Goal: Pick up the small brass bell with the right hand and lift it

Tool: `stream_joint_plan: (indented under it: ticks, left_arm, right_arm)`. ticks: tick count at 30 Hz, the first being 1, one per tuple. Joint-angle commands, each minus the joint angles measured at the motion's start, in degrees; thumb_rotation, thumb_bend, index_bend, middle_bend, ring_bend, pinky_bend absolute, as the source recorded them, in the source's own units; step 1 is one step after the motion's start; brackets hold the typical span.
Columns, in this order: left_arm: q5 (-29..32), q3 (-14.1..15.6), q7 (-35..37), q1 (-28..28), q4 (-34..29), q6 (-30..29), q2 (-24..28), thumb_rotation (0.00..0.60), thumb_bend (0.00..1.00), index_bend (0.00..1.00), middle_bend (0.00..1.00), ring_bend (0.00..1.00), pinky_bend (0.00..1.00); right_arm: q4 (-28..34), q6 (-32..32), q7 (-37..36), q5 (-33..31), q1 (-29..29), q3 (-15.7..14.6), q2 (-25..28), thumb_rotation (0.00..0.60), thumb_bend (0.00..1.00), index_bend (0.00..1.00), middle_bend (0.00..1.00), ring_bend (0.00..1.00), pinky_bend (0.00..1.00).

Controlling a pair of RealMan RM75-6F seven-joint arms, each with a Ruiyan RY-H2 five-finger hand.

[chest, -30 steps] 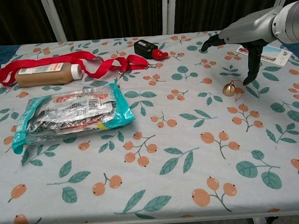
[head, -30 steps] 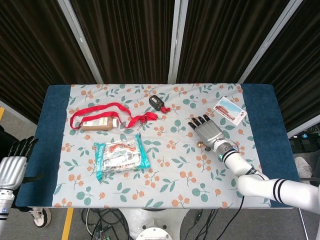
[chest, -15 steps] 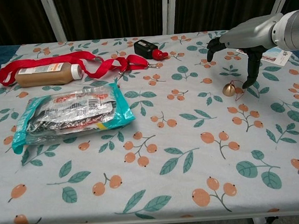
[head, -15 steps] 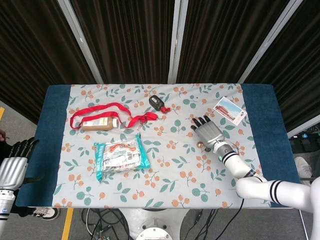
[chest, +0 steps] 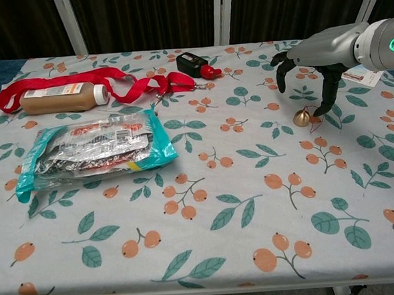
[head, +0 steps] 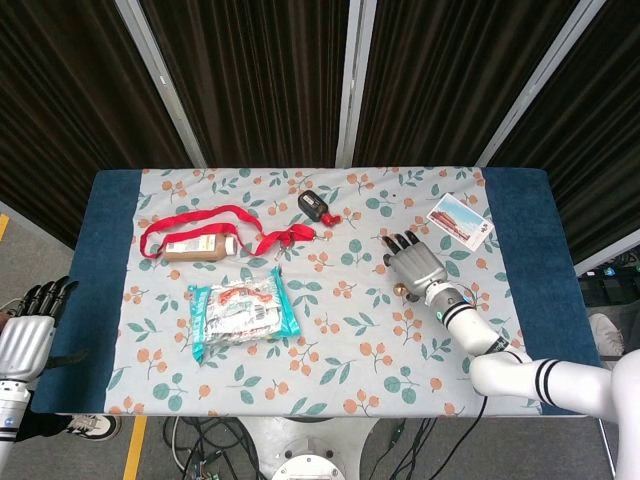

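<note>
- Closing in on the grasp: right hand (chest: pixel 305 64) hangs over the small brass bell (chest: pixel 301 118), fingers curled down and spread, nothing in them yet. One fingertip looks to sit just beside the bell's red cord; can't tell if it touches.
- Bell sits on the floral tablecloth (chest: pixel 254 204), right side of the table, mid-depth. In the head view most of it shows at the near-left edge of the palm.
- To do it well, my read: bring thumb and a finger down on opposite sides of the bell body, low, and pinch before lifting. It's small, round and probably slick, so a glancing touch likely rolls it away.
- Lift straight up; the loose cord could snag a finger.
- Left hand (head: pixel 25 340) is off the table at the near-left, fingers apart, holding nothing. Out of the way.
- Room: cloth around the bell is bare on the near and left sides. Postcard (chest: pixel 356 74) lies just far-right of the hand, near the right edge, so avoid sweeping that way.
- Small black bottle with a red cap, red lanyard (chest: pixel 79 80), brown bottle (chest: pixel 63 99) and snack packet (chest: pixel 93 150) are all well apart to the left.
- Table's right edge is near the forearm; keep the lift vertical.
</note>
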State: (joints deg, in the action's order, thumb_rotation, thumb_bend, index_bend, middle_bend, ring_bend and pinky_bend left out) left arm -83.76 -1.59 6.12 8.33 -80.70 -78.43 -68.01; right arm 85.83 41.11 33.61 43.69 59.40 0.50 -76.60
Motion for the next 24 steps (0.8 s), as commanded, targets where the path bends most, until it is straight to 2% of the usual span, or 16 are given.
stream_joint_plan:
  ticks: [1, 10, 24]
  left_arm:
    - [0.0, 0.0, 0.0, 0.0, 0.0, 0.0, 0.0, 0.6, 0.04, 0.01, 0.0, 0.0, 0.0]
    - [-0.1, 0.1, 0.1, -0.1, 0.1, -0.1, -0.1, 0.6, 0.04, 0.01, 0.0, 0.0, 0.0]
    - [0.0, 0.0, 0.1, 0.0, -0.1, 0.0, 0.1, 0.6, 0.04, 0.01, 0.0, 0.0, 0.0]
  right_arm:
    - [-0.3, 0.1, -0.4, 0.3, 0.0, 0.1, -0.3, 0.6, 0.07, 0.33, 0.0, 0.0, 0.0]
    - [-1.0, 0.3, -1.2, 1.1, -0.1, -0.2, -0.8, 0.6, 0.14, 0.39, 0.0, 0.0, 0.0]
    - [-1.9, 0.2, -1.4, 0.8, -0.1, -0.6, -1.5, 0.6, 0.16, 0.45, 0.0, 0.0, 0.0]
